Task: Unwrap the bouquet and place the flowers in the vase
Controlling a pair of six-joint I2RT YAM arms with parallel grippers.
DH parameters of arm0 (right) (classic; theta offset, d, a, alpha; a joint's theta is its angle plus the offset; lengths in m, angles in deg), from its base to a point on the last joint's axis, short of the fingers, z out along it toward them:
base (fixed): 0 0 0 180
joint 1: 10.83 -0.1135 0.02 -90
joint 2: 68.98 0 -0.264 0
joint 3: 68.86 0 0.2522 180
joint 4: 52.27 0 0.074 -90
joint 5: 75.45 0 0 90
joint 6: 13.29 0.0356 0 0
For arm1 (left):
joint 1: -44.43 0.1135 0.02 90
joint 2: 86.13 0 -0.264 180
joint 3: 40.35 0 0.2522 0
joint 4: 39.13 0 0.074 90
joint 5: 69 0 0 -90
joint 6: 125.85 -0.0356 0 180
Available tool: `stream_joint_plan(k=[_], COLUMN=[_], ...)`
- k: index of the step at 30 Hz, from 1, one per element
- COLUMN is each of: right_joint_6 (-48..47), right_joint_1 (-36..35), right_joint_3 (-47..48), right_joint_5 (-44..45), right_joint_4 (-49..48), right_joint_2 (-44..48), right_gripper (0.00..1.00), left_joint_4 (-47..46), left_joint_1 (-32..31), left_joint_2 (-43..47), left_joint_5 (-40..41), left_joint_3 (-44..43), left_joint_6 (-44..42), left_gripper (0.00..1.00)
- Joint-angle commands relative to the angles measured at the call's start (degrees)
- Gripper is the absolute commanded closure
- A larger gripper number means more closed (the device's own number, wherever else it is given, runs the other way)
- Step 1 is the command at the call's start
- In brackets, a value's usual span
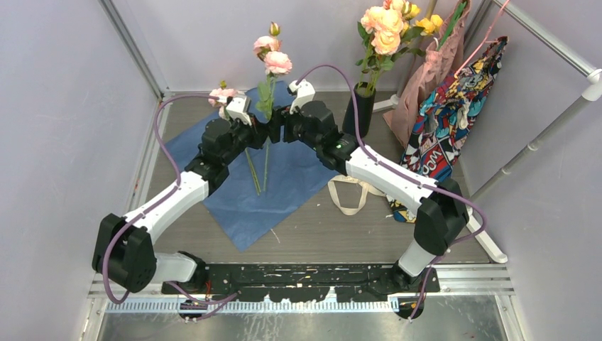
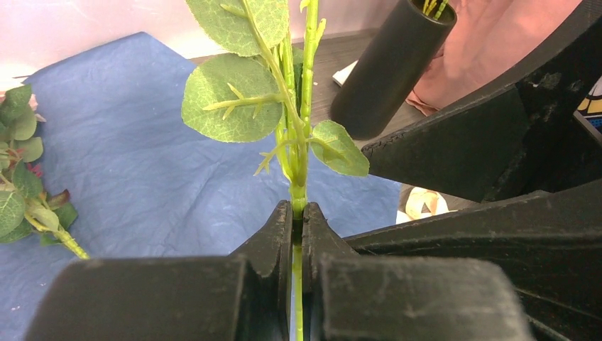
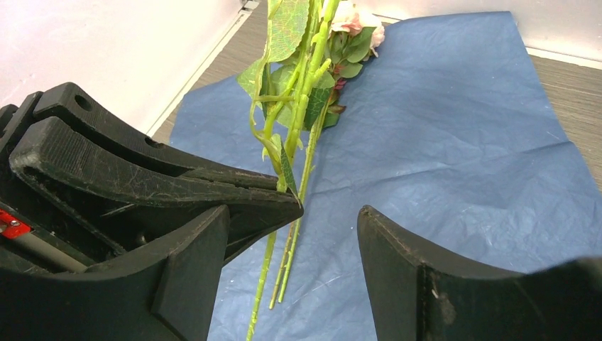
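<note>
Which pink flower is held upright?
The upright stem with two pink blooms, pinched in the left hand; the other pink blooms lie on the blue paper.

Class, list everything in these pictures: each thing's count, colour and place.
Paper: one, blue, spread flat, centre.
Pink flowers: at least four blooms; two raised, the others low at the paper's far left.
Vase: one, black, right of the paper.
Peach flowers: one bunch, peach and yellow, in the vase.
Pink bag: one, far right.
Patterned bag: one, multicoloured, beside it.
Strap: one, cream, by the patterned bag.
Table: one, grey-brown.
Left claw: one, black, shut on the pink flowers' stems.
Right claw: one, black, open beside them.
</note>
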Motion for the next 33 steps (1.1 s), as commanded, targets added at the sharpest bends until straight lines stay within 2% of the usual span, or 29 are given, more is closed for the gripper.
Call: stream_joint_plan(k=[1, 5, 20, 33], right_joint_6=[-1.16, -1.61, -3.24, -1.01], right_joint_1=[0.79, 0.83, 0.82, 0.79], right_joint_3=[3.87, 5.77, 3.0, 5.13], right_joint_5=[4.9, 4.76, 7.03, 3.67], right_joint_4=[-4.69, -3.33, -3.85, -3.57], right_joint_2=[0.09, -0.56, 6.71, 1.81], right_gripper=[0.29, 0.3, 0.3, 0.31], left_joint_4=[-2.75, -1.79, -1.64, -1.37], left_joint_1=[-2.3, -2.31, -2.35, -2.35], left_joint_2=[4.45, 4.56, 4.81, 5.99], left_joint_5=[-3.95, -3.11, -2.76, -3.46], left_joint_3=[0.18, 0.12, 0.27, 0.22], left_joint_6=[-1.35, -2.3, -2.82, -2.85], left_gripper=[1.0, 1.0, 1.0, 1.0])
